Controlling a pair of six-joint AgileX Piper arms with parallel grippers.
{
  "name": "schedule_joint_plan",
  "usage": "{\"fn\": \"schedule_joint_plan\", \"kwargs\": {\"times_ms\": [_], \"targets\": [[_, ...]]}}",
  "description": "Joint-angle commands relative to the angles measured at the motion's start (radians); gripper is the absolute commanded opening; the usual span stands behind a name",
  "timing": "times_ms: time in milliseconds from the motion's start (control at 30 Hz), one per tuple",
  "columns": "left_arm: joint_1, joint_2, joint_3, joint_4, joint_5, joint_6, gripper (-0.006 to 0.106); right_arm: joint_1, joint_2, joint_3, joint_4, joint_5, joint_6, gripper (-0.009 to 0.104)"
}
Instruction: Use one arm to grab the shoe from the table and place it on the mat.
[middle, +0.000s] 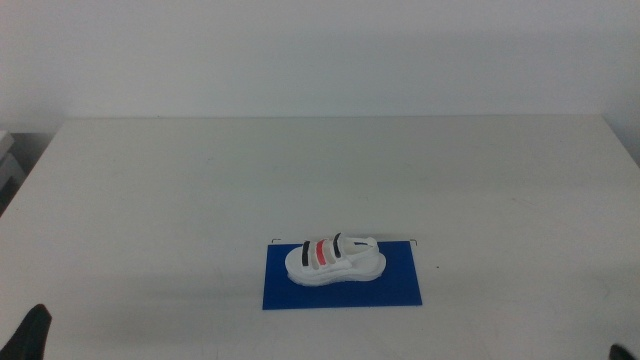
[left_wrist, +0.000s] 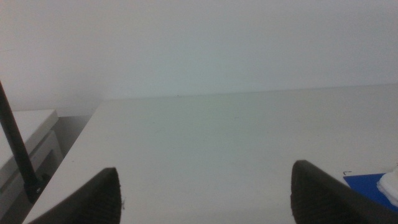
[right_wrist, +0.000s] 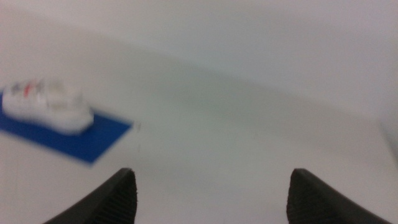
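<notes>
Shoe resting on the mat, both arms back at the near table edge.

The white table (middle: 200, 190) fills the middle view; toward 6 o'clock on it lies the blue mat (middle: 400, 290), and the shoe (middle: 335, 260) sits on the mat's far half, upright on its sole, toe toward 9 o'clock. The left gripper (left_wrist: 205, 193) waits at about 7 o'clock, jaws spread wide over bare table. The right gripper (right_wrist: 211, 196), toward 5 o'clock, likewise holds its jaws wide apart, gripping nothing.
</notes>
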Motion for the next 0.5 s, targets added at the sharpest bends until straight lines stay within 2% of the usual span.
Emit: {"fn": "schedule_joint_plan", "kwargs": {"times_ms": [0,100,267,467], "targets": [[-0.004,-0.013,0.007,-0.01,-0.082,-0.005,0.094,-0.004,-0.026,0.013,-0.016,-0.08,-0.002,0.062],[-0.004,-0.013,0.007,-0.01,-0.082,-0.005,0.094,-0.004,-0.026,0.033,-0.016,-0.052,-0.002,0.062],[-0.004,-0.013,0.007,-0.01,-0.082,-0.005,0.094,-0.004,-0.026,0.033,-0.019,-0.108,-0.002,0.062],[-0.004,-0.013,0.007,-0.01,-0.082,-0.005,0.094,-0.004,-0.026,0.033,-0.027,-0.101,-0.002,0.062]]}}
